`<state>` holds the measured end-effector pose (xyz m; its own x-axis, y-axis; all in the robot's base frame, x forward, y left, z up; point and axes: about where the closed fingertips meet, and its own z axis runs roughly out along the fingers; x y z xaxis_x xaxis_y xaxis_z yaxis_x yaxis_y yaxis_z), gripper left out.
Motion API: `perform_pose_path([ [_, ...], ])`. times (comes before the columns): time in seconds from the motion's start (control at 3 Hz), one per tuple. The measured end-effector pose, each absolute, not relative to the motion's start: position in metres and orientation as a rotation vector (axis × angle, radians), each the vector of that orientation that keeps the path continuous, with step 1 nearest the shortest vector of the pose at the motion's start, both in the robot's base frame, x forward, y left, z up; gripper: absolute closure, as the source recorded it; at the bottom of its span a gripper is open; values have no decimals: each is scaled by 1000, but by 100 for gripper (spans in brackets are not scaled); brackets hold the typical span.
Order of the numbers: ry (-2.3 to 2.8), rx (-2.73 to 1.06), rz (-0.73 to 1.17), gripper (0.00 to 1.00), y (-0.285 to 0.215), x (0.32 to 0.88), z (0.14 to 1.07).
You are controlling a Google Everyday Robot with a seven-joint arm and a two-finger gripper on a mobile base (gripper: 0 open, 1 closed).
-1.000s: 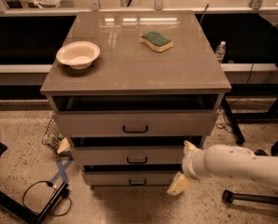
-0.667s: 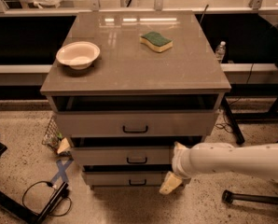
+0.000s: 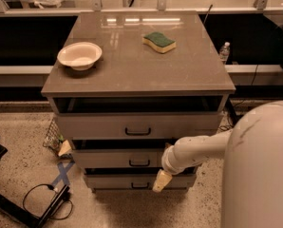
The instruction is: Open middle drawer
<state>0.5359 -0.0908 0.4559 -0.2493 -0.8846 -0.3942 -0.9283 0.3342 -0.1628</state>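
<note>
The grey cabinet has three stacked drawers. The middle drawer [image 3: 108, 159] has a low flat front with a small black bar handle [image 3: 139, 163] at its centre, and a dark gap shows above the front. My gripper [image 3: 164, 166] is on the end of the white arm, in front of the right part of the middle and bottom drawer fronts, just right of the handle. It is open and empty, and its lower cream fingertip [image 3: 161, 181] hangs over the bottom drawer [image 3: 113, 181]. It does not hold the handle.
The top drawer [image 3: 94, 126] is pulled out a little. A white bowl [image 3: 80, 56] and a green-yellow sponge [image 3: 159, 42] lie on the cabinet top. My white body [image 3: 260, 170] fills the lower right. Cables [image 3: 42, 198] and blue tape [image 3: 63, 172] lie on the floor at the left.
My gripper and arm have moved left across the drawer fronts, towards the middle drawer's handle. The drawers have not moved.
</note>
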Motion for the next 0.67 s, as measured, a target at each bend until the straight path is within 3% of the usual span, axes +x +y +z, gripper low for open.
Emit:
perform_pose_path([
  [0.33, 2194, -1608, 175, 0, -85, 553, 440],
  [0.67, 2190, -1622, 198, 15, -78, 568, 429],
])
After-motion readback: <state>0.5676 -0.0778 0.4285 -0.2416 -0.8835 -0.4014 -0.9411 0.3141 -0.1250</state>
